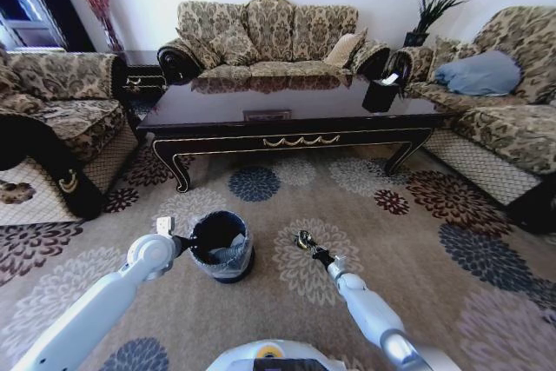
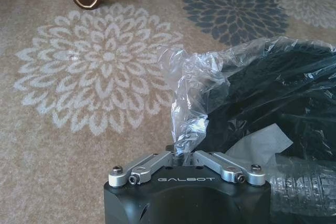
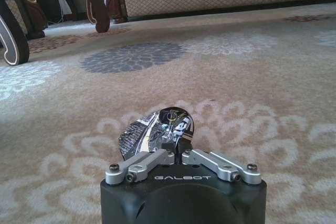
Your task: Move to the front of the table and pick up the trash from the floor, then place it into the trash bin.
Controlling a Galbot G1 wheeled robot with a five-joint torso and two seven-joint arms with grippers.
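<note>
Beige medallion carpet (image 1: 408, 258) runs out in front of you to the long dark coffee table (image 1: 287, 106), with patterned sofas behind it and to both sides. At left, your left gripper (image 2: 181, 153) sits at the near-left rim of the black trash bin (image 1: 221, 248), its fingers pinched together on a fold of the clear liner (image 2: 197, 85); a crumpled white tissue (image 2: 260, 142) and a clear plastic bottle (image 2: 307, 187) already lie inside. The bin stands on the floor between you and the table's front edge, near its left front leg (image 1: 180, 178). At right, your right gripper (image 3: 176, 148) is low over a cream medallion, jaws narrowed onto a small dark printed piece of trash (image 3: 157, 132) that looks just raised off the carpet, though you cannot be certain it has cleared the pile. By the look of it you are at the pick-up of the last item, the drive to the table being done. Next calls for a firm hold, a lift, then a leftward carry to the bin's mouth, which the left gripper appears to be holding open.
</note>
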